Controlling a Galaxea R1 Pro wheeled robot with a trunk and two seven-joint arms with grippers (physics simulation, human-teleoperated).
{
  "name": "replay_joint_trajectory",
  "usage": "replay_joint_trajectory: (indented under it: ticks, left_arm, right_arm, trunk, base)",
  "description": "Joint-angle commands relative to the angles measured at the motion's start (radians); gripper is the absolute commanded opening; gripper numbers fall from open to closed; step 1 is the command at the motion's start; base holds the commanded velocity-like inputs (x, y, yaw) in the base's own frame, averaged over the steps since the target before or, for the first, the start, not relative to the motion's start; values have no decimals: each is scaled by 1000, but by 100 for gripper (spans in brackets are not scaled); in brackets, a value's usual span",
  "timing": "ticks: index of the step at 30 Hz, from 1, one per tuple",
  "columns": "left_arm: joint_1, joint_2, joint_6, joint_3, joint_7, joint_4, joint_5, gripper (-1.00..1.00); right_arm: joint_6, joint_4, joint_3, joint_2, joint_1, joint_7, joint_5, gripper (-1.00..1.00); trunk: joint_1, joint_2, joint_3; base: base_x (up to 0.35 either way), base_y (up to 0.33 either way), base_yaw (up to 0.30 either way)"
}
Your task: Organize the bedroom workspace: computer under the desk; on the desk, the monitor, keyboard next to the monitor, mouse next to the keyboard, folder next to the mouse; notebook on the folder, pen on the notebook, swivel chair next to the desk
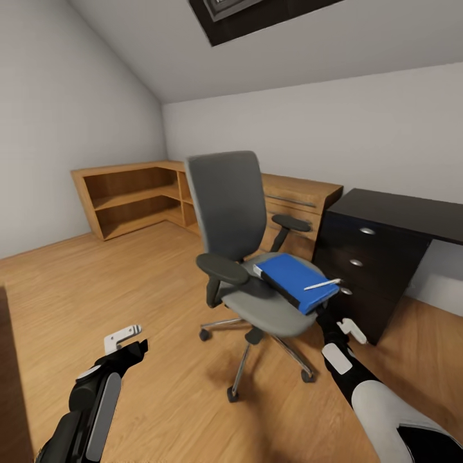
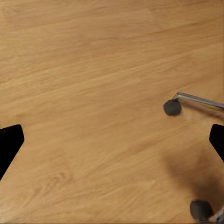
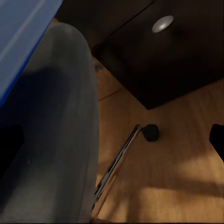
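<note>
The folder (image 1: 292, 278), pen (image 1: 322, 284) on top, lies on the swivel chair (image 1: 247, 257); moving it to the tabletop (image 1: 405, 212) is in hand. The right gripper (image 1: 334, 325), released and empty, sits just below the folder's near corner and must rise to clamp that edge. The left gripper (image 1: 128, 344) hangs released over the floor (image 1: 128, 283).

The swivel chair (image 1: 247, 257) stands on the floor (image 1: 128, 289) near the middle of the room, with the folder (image 1: 294, 279) lying on its seat toward the table (image 1: 399, 209) side and the pen (image 1: 323, 283) lying on top of the folder. The table with its drawer unit (image 1: 363, 270) stands just right of the swivel chair against the back wall, and the low shelf unit (image 1: 138, 196) runs behind the swivel chair and off to its left. The left gripper (image 1: 125, 341) is in front of the swivel chair to its left, above the floor, and the right gripper (image 1: 337, 325) is just in front of the seat edge, below the folder and beside the drawer unit.
</note>
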Motion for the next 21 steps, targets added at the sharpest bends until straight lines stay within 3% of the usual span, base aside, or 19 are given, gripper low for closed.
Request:
replay_joint_trajectory:
  ticks: [1,11,21]
  left_arm:
    - [-1,-1,3,0,7,0,10,100]
    - [-1,-1,2,0,7,1,10,100]
    - [28,-10,-3,10,11,-13,7,100]
  right_arm:
    - [71,0,16,0,0,3,-8,100]
    - [70,0,16,-1,0,3,-8,100]
    - [66,-36,13,-12,13,11,12,100]
  trunk:
    - [0,0,-1]
    - [0,0,-1]
    - [0,0,-1]
  base:
    - [0,0,277]
    - [0,0,275]
    - [0,0,23]
